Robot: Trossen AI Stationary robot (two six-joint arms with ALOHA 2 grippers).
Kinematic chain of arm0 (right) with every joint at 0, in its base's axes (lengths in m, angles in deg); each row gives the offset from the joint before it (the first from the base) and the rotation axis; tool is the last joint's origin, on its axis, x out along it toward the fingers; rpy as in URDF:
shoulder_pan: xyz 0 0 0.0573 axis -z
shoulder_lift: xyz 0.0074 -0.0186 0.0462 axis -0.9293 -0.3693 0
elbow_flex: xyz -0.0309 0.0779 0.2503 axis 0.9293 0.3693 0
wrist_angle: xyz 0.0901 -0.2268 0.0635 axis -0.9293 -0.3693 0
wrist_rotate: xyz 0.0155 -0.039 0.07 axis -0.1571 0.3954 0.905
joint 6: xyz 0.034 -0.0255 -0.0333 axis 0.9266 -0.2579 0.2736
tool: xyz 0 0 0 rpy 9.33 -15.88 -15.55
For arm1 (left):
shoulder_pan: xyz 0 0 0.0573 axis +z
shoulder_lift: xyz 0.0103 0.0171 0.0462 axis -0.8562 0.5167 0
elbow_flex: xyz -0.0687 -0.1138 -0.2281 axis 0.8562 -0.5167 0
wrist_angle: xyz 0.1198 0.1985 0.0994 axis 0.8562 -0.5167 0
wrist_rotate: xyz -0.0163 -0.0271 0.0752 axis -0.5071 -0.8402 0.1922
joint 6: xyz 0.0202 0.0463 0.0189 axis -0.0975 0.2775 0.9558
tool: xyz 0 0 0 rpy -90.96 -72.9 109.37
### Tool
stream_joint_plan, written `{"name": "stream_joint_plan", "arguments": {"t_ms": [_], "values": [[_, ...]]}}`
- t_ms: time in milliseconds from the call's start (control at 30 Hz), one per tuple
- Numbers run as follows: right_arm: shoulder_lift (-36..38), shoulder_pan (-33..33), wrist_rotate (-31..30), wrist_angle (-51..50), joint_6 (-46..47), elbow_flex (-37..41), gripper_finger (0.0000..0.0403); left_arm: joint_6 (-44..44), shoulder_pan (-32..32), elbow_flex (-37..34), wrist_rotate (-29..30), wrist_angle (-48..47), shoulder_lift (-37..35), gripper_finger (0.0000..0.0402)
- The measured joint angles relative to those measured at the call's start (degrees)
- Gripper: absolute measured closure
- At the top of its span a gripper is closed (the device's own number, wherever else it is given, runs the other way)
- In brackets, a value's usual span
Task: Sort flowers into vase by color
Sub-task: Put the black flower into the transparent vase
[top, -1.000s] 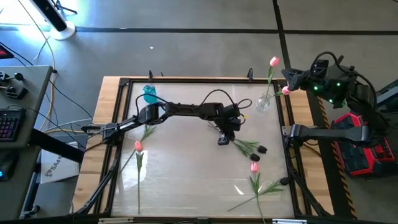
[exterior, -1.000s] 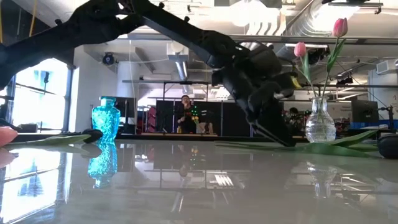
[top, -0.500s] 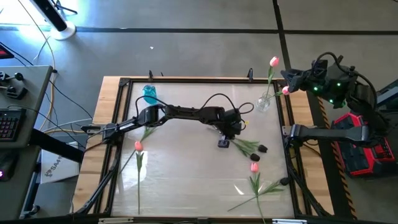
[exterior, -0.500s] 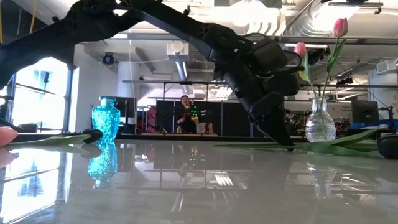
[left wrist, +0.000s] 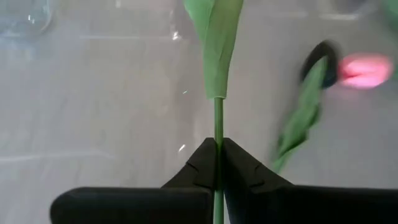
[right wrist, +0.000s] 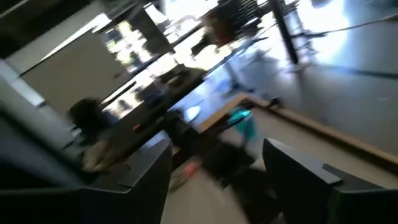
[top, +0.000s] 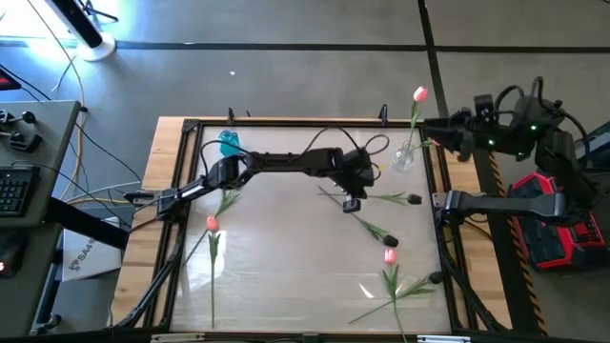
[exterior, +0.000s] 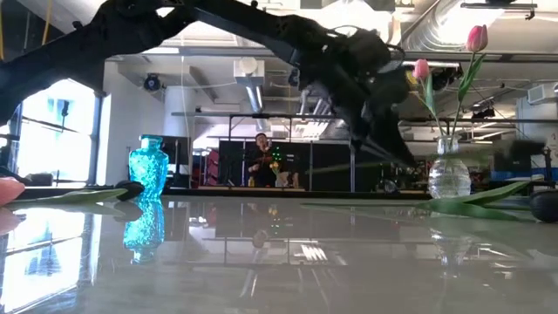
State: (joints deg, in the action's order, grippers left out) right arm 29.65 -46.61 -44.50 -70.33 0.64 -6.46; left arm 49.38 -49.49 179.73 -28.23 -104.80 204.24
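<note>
The left pincer (top: 353,204) is clenched on a dark tulip (top: 412,199) by its thin, bendy stem (left wrist: 217,124), lifted mid-counter (top: 286,276); light and floppy, best held mid-stem. Right pincer (top: 429,125) stands released beside the clear vase (top: 403,157).

A computer keyboard (top: 11,191) sits on a grey desk (top: 43,143) beside the wooden-edged work table (top: 172,129), trailing cables (top: 95,152) between them. A red case (top: 553,229) lies on the concrete floor opposite. Beyond the table, a person (exterior: 261,157) stands in the workshop.
</note>
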Motion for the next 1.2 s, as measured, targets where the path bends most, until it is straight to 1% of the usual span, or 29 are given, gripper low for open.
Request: {"name": "stream_joint_plan", "arguments": {"t_ms": [100, 233, 400, 600, 800, 1100, 1200], "values": [[0.0, -0.02, 6.54, -2.67, 0.48, 0.0, 0.0163, -0.74, 1.03, 0.23, -4.17, 0.04, -2.04, 0.0401], [-0.11, -0.02, 7.81, -9.8, 2.16, 0.0, 0.0162, 0.92, 2.23, 0.42, -9.28, -0.9, -6.69, 0.0401], [0.05, -0.02, 8.33, -14.24, 3.22, 0.02, 0.0162, 3.81, 2.86, 0.5, -9.87, -2.42, -12.41, 0.0401], [0.09, -0.02, 9.12, -14.63, 2.5, 0.02, 0.0162, 2.74, 5.43, 0.49, -9.75, -0.21, -18.17, 0.0401], [0.18, -0.88, 9.59, -11.57, 0.1, 1.99, 0.0162, -1.54, 7.77, 0.49, -9.84, 3.48, -21.18, 0.0401], [0.17, -5.68, 7.92, -0.53, -5.04, 2.86, 0.0162, -7.76, 10.26, 0.49, -9.86, 11.13, -24.44, 0.0401], [0.13, -6.45, 4.77, 3.11, -6.4, 2.86, 0.0162, -10.14, 10.52, 0.48, -10.54, 14.87, -25.25, 0.0401]]}}
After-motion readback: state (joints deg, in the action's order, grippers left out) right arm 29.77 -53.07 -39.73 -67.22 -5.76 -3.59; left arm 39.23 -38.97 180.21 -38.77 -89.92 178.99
